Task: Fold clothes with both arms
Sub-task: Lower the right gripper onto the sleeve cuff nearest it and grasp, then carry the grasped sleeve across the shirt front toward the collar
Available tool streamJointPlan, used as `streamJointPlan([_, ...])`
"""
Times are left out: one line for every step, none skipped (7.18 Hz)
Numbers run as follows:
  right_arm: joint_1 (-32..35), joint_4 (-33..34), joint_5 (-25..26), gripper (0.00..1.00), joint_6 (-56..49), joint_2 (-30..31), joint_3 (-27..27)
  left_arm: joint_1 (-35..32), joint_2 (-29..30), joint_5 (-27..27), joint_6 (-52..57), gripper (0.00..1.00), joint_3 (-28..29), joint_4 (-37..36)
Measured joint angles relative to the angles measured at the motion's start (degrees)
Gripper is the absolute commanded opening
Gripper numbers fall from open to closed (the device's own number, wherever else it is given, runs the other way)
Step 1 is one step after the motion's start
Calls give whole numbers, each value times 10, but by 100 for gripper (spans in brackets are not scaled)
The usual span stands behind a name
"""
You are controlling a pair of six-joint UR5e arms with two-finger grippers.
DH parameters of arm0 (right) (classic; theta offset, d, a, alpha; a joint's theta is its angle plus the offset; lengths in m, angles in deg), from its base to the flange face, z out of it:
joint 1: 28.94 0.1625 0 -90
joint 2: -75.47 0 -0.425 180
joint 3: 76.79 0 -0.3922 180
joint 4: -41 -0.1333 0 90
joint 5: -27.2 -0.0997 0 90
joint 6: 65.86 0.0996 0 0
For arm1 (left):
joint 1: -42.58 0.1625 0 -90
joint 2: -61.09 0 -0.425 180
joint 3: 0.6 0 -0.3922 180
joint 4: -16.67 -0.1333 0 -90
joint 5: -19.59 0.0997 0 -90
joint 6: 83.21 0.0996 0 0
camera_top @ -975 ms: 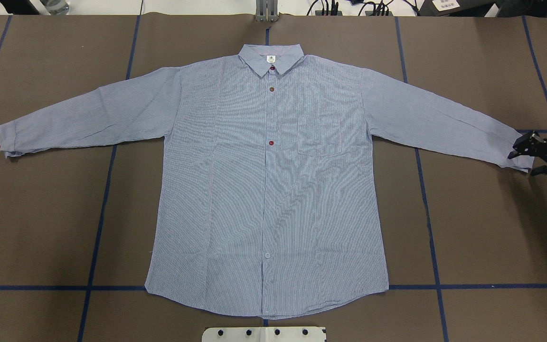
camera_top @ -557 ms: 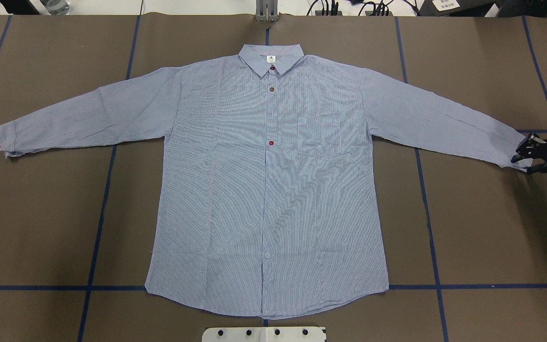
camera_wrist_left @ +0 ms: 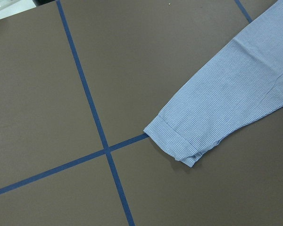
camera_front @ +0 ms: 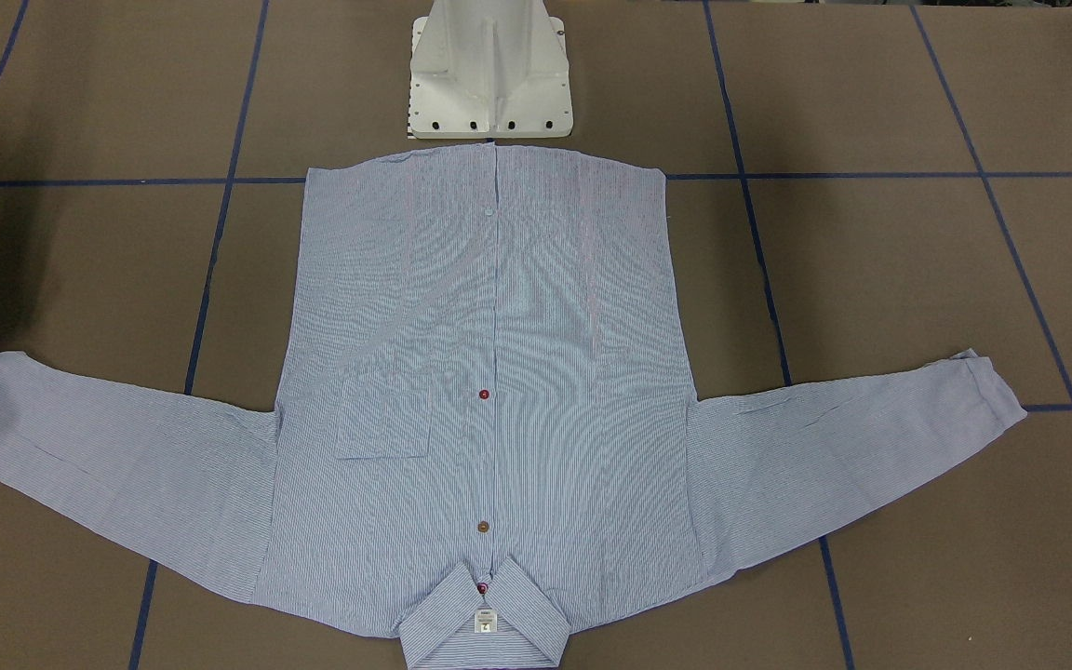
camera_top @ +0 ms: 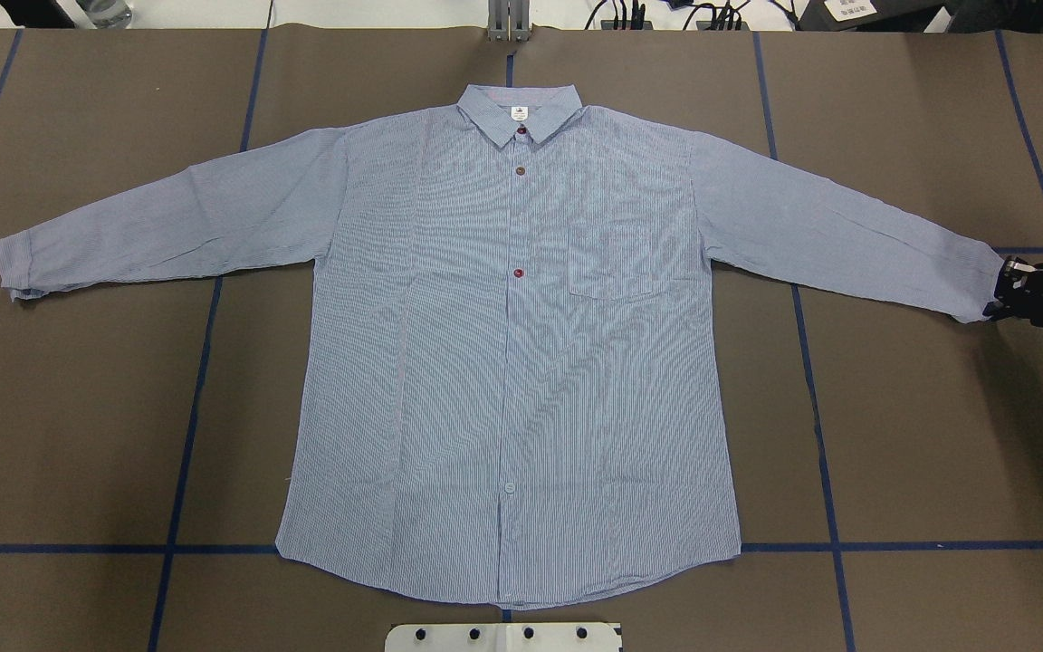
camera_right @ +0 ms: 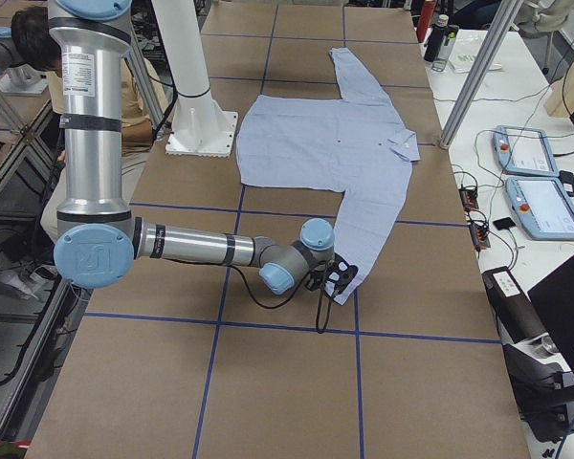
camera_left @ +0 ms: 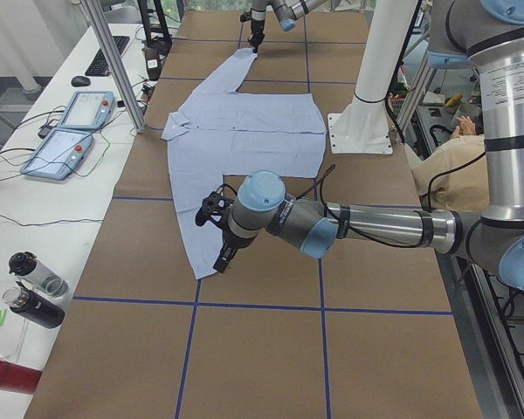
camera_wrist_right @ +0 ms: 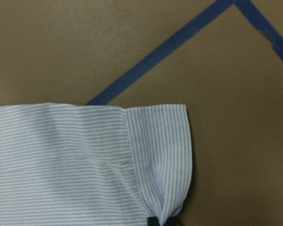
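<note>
The light blue striped shirt (camera_top: 512, 362) lies flat and face up, sleeves spread, collar at the far side. My right gripper (camera_top: 998, 302) is shut on the end of the right sleeve cuff (camera_top: 974, 285). The right wrist view shows that cuff (camera_wrist_right: 160, 150) pinched into a bunch at the gripper (camera_wrist_right: 162, 221). The left arm shows only in the exterior left view, where its gripper (camera_left: 211, 237) hovers near the left cuff (camera_left: 201, 266), open. The left wrist view looks down on the left cuff (camera_wrist_left: 179, 141), lying free.
Blue tape lines grid the brown table (camera_top: 920, 435). The white pedestal base (camera_front: 489, 74) stands just behind the shirt's hem. A side table holds two teach pendants (camera_left: 70, 127) and bottles (camera_left: 31, 288). A person (camera_left: 454, 166) sits behind the robot.
The right gripper's fingers, open over the right cuff a second ago, have shut on it and drawn slightly right. The shirt's collar shifted slightly right with the tug.
</note>
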State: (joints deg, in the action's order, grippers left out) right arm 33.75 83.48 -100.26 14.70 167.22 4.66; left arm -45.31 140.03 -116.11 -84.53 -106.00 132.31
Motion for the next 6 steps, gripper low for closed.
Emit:
streamJointPlan([0,0,0,0,0,-2,27,0,0,0,0,100,-1,0])
streamJointPlan([-2,9,-1,0,0,-8,59,0,0,-1,-1,100,-2,0])
streamJointPlan([-11,34,-2,0,1,-29,86,0,0,-1,-1,100,-2,0])
streamJointPlan([-25,81,-3,0,4,-73,104,0,0,-1,0,100,-3,0])
streamJointPlan([-49,136,-2,0,20,-135,110,0,0,-1,-1,100,-4,-1])
streamJointPlan([-83,190,12,0,54,-207,108,0,0,-1,-1,100,-4,-1])
